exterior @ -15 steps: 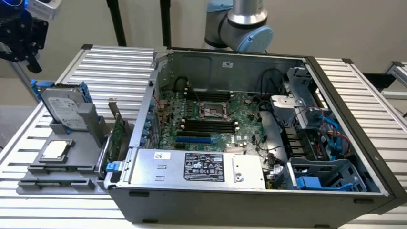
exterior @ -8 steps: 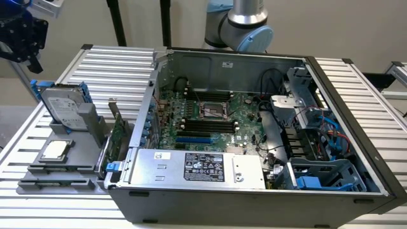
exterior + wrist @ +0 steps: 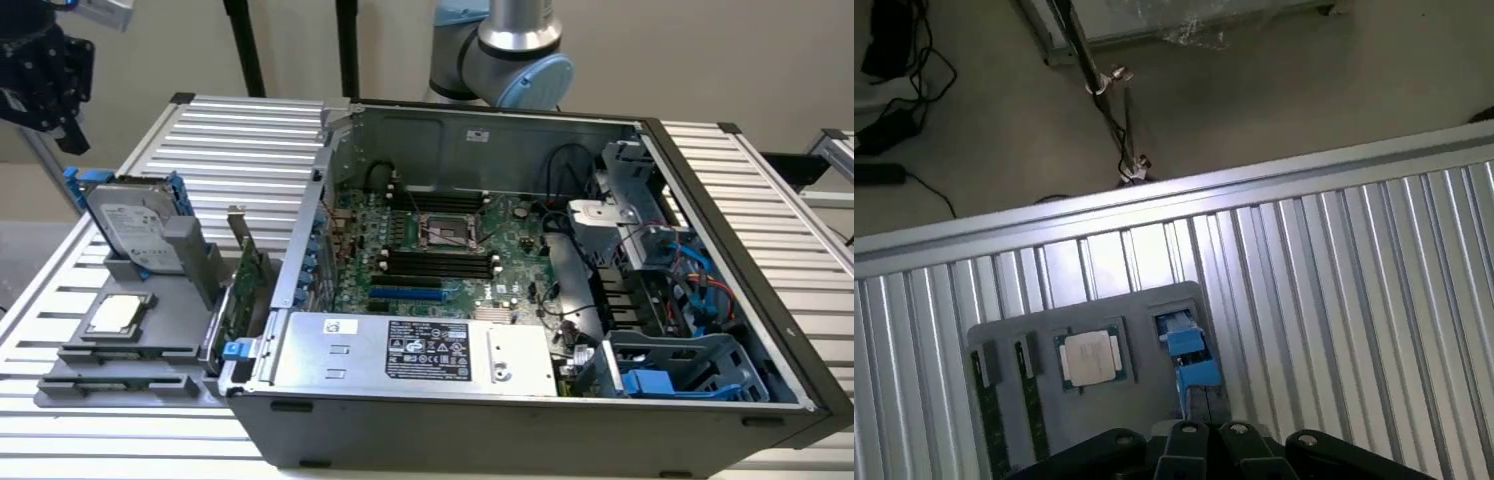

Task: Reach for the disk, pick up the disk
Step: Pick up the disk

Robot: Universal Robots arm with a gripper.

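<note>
Shut pincer [image 3: 1204, 445] — well above the disk [image 3: 134, 232]

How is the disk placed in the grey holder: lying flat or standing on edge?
Standing on edge, leaning slightly. The disk rises out of the grey holder, its labelled face showing.

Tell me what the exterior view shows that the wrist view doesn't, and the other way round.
Exterior view: the open computer case, its motherboard, the silver box with a black label, and the white label on the disk. Wrist view: the floor beyond the table's edge, with cables. Shared: the slatted table, the grey holder, the square chip on it, and the disk's blue carrier standing in the holder.
</note>
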